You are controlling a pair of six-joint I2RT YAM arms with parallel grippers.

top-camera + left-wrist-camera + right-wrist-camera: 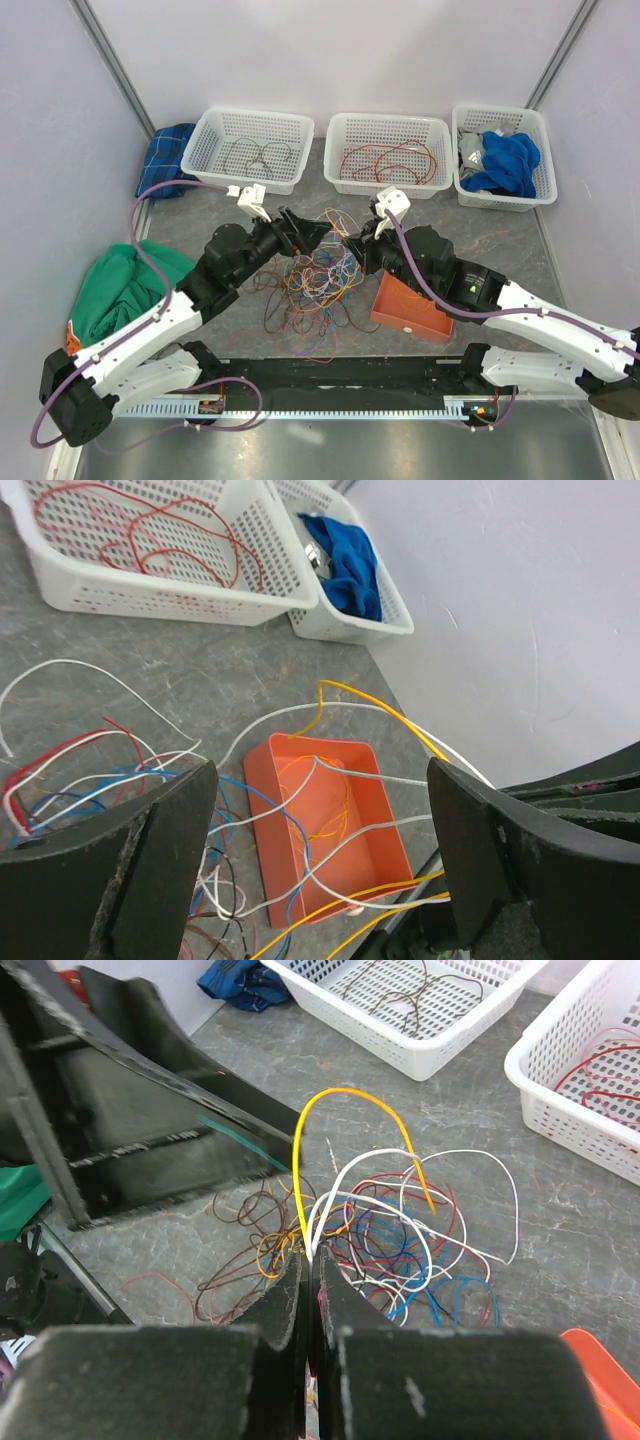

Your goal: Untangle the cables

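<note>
Cables centred, some inside orange tray

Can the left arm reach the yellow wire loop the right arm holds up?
Likely yes: the left arm has its jaws open beside the thin yellow wire loop, which stands clear above the tangle of coloured wires in the right arm's shut jaws.

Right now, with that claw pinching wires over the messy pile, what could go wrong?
1. The right gripper is shut on a yellow wire and a white wire together. Both loop back into the tangle, so pulling might tighten knots rather than free one.
2. Other wires lie close beside the orange tray, so a tug could drag it.
3. The open left gripper sits close by; the arms might bump.
</note>
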